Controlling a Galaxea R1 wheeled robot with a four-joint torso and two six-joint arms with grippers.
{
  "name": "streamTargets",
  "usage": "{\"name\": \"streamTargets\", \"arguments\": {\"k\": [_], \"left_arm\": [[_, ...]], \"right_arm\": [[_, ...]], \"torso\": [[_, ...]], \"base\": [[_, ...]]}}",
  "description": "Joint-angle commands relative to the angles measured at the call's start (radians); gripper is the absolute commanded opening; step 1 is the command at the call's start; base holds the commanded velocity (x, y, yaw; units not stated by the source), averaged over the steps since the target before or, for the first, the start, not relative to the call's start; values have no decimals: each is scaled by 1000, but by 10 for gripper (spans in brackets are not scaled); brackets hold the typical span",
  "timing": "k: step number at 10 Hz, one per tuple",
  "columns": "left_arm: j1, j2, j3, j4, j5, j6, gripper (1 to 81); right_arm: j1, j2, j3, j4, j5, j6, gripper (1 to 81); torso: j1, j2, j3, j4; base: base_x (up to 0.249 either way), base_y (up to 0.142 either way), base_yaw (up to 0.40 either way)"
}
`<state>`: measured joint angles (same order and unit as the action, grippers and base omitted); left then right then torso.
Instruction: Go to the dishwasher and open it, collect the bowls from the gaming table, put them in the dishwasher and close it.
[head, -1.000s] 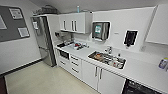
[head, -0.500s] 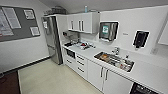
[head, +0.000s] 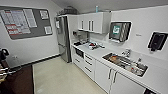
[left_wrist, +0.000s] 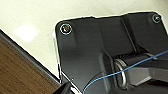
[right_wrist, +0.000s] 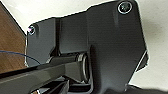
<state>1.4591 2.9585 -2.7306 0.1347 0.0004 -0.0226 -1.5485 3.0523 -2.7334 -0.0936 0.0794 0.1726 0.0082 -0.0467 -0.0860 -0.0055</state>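
Turning further to the left than a moment before, the robot faced white cabinets (head: 86, 66) and a sink (head: 125, 63) on its right, no dishwasher or bowls yet identifiable, and whether its grippers were open could not be told.

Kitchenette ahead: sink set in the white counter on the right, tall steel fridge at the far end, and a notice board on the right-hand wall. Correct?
Not quite. In the head view the notice board hangs on the left-hand wall. The sink in the white counter and the fridge are as you say.
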Motion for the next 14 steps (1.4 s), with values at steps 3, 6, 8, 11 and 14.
{"name": "streamTargets", "arguments": {"k": [3, 6, 8, 11, 14], "left_arm": [[-49, -13, -4, 3, 52, 1, 811], [-49, -13, -12, 3, 52, 1, 811], [-49, -13, -12, 3, 52, 1, 811], [-49, -13, -12, 3, 52, 3, 811], [-49, -12, -12, 5, 52, 3, 811]], "right_arm": [[44, 1, 0, -2, -50, 1, 811], [46, 2, 3, -3, -50, 1, 811], [47, 4, 0, -3, -50, 1, 811], [47, 2, 0, -1, -50, 1, 811], [47, -1, 0, -1, -49, 1, 811]], "torso": [[0, 0, 0, 0], [0, 0, 0, 0], [0, 0, 0, 0], [0, 0, 0, 0], [0, 0, 0, 0]], "base": [[0, 0, 337], [0, 0, 341], [0, 0, 342], [0, 0, 342], [0, 0, 342]]}}
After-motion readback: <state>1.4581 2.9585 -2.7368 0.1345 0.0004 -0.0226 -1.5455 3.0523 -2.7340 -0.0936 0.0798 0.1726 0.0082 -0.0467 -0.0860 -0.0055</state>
